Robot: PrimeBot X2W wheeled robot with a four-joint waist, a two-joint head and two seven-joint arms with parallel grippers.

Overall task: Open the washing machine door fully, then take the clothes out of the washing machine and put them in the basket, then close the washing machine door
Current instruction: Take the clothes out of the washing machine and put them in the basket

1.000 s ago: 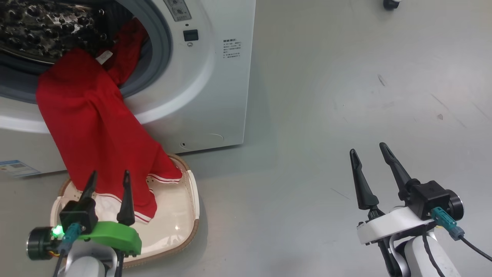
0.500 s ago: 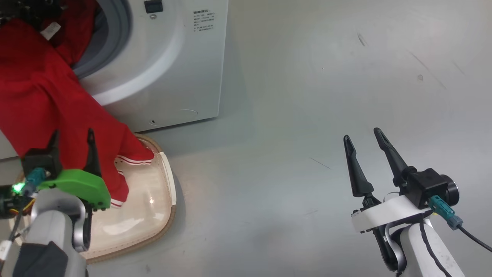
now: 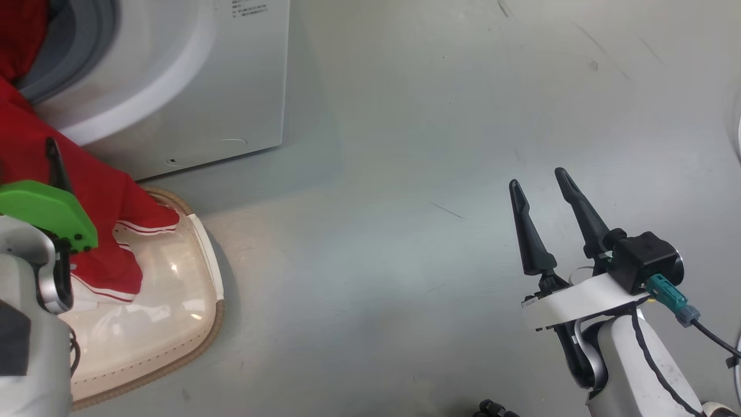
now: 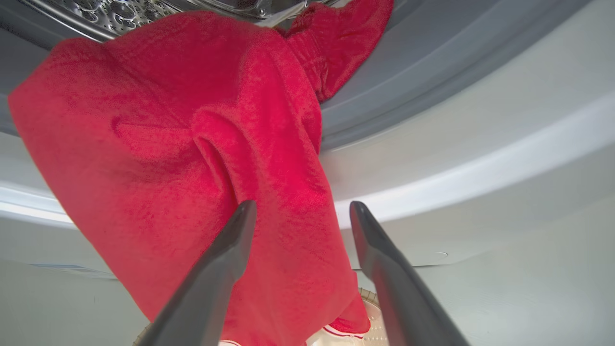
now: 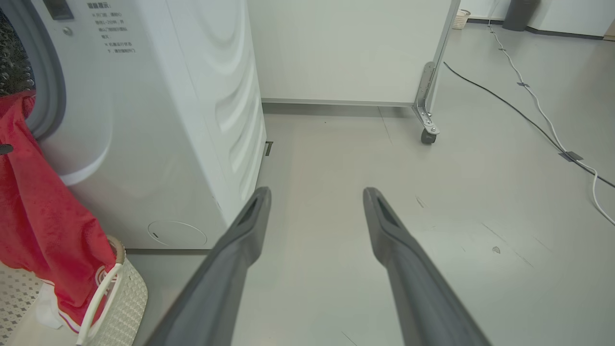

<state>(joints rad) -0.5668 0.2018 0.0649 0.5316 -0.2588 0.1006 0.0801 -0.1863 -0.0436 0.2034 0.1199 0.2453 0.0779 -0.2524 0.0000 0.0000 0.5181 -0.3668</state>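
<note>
Red clothes (image 4: pixel 192 144) drape from the washing machine (image 3: pixel 191 87) mouth down into the basket (image 3: pixel 215 289), seemingly touching its bottom; left end effector (image 4: pixel 298 209) gapes empty before them, right end effector (image 3: pixel 537 178) gapes wide over open floor (image 3: pixel 405 145).

Scuffed grey floor (image 5: pixel 336 158) under even light, a white partition (image 5: pixel 346 48) on a caster (image 5: pixel 427 137), with cables (image 5: pixel 570 156) trailing past.

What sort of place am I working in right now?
Probably a lab or test space, not a home laundry: the white front-loading washing machine stands on a smooth grey floor, near a white partition panel on a caster wheel, with cables taped down.
</note>
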